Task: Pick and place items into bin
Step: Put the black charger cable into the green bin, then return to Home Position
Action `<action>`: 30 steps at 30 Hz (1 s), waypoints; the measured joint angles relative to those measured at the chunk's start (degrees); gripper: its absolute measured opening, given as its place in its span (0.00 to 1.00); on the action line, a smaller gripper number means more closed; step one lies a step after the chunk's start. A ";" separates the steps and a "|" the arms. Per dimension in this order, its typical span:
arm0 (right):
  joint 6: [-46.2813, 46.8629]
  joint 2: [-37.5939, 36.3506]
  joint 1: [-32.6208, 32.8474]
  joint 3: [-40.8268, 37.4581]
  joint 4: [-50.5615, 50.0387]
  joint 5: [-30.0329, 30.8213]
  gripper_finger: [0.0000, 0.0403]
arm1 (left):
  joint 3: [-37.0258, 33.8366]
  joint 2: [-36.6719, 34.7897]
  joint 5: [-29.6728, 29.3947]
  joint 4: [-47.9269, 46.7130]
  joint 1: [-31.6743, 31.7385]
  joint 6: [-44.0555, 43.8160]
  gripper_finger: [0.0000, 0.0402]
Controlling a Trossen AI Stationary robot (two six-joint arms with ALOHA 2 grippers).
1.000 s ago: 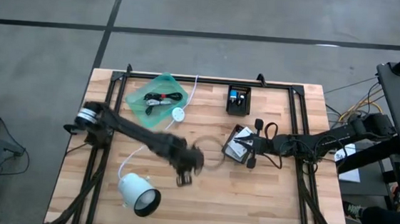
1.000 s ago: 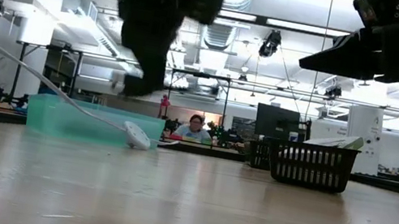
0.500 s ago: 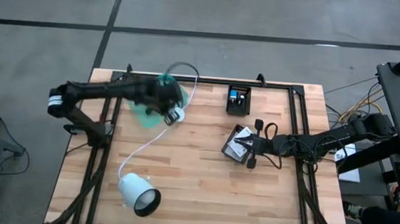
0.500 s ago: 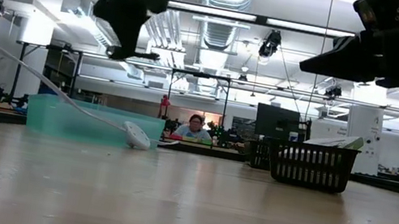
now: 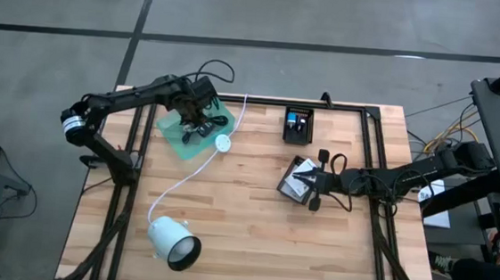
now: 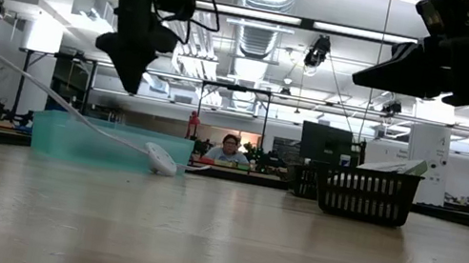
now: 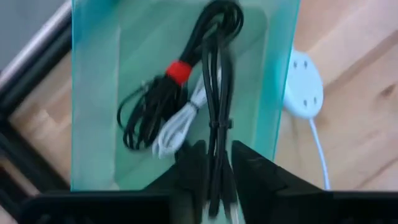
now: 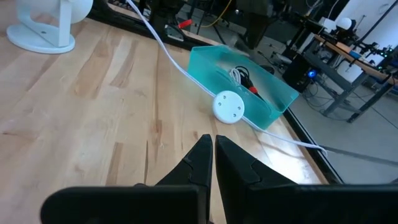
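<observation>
While the left hand [image 7: 211, 163] hangs over the teal bin [image 7: 93, 93], fingers opened clear of a black cable [image 7: 214, 93], release is already under way; right hand [image 8: 213, 152] closed.

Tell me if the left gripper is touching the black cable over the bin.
Not touching. The left wrist view shows the black cable seen between the opened left gripper fingers, clear of them, above the teal bin.
</observation>
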 joint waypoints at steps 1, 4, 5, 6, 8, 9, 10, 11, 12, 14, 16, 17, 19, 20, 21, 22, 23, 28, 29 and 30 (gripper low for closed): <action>0.12 0.00 0.00 -0.04 0.00 0.00 0.02 | -0.30 0.03 -0.11 1.41 0.09 0.81 0.16; 0.93 0.02 0.00 -0.12 -0.34 0.00 0.02 | -1.01 0.01 -0.20 5.12 0.10 4.16 0.26; 1.30 0.02 0.00 -0.12 -0.48 0.00 0.02 | -1.13 0.01 -0.23 6.01 0.10 5.54 0.29; 1.70 0.02 0.00 -0.12 -0.71 0.00 0.02 | -1.13 0.01 -0.20 7.36 0.08 7.28 0.32; 2.54 0.02 0.00 -0.14 -1.26 0.00 0.02 | -1.12 -0.01 -0.19 11.49 0.03 10.86 0.37; 2.81 0.02 0.00 -0.22 -1.27 0.00 0.02 | -1.09 -0.05 -0.09 13.10 -0.28 12.24 0.39; 2.97 0.02 0.00 -0.29 -1.23 0.00 0.02 | -1.16 -0.26 0.13 14.65 -0.81 13.98 0.40; 3.27 0.02 0.00 -0.40 -1.20 0.00 0.02 | -1.46 -0.68 1.01 17.05 -1.53 16.71 0.40; 3.50 0.02 0.00 -0.58 -1.22 0.00 0.02 | -1.73 -1.20 2.66 19.34 -2.47 20.44 0.40; 3.97 0.02 0.00 -0.95 -1.22 0.00 0.02 | -3.14 -3.14 5.95 22.53 -4.68 25.88 0.39; 4.73 0.02 0.00 -1.51 -1.14 0.00 0.02 | -6.16 -5.63 7.38 29.08 -6.84 27.54 0.37; 5.22 0.02 0.00 -1.92 -1.21 0.00 0.02 | -8.42 -7.37 7.87 32.80 -7.79 28.28 0.35; 6.51 0.02 0.00 -2.80 -1.19 0.07 0.02 | -14.13 -11.46 9.48 41.82 -9.93 29.17 0.31; 6.97 0.02 0.00 -3.22 -1.18 0.09 0.02 | -17.32 -13.53 10.50 47.01 -11.06 29.52 0.30; 7.51 0.02 0.00 -3.63 -1.24 0.11 0.02 | -20.62 -15.48 11.67 51.88 -12.19 29.97 0.28; 8.24 0.02 0.00 -4.01 -1.17 0.15 0.02 | -23.86 -17.40 12.47 55.88 -13.38 30.25 0.26; 8.85 0.02 0.00 -4.48 -1.04 0.23 0.02 | -27.16 -19.32 12.99 59.42 -14.59 30.30 0.24; 13.32 0.02 0.00 -6.79 0.58 0.31 0.02 | -39.96 -29.50 14.82 72.02 -19.88 30.59 0.13; 13.90 0.02 0.00 -7.31 1.08 0.33 0.02 | -42.35 -31.78 15.11 72.85 -20.79 30.73 0.11; 14.52 0.02 0.00 -7.62 1.16 0.35 0.02 | -44.61 -33.95 15.46 73.55 -21.67 30.76 0.09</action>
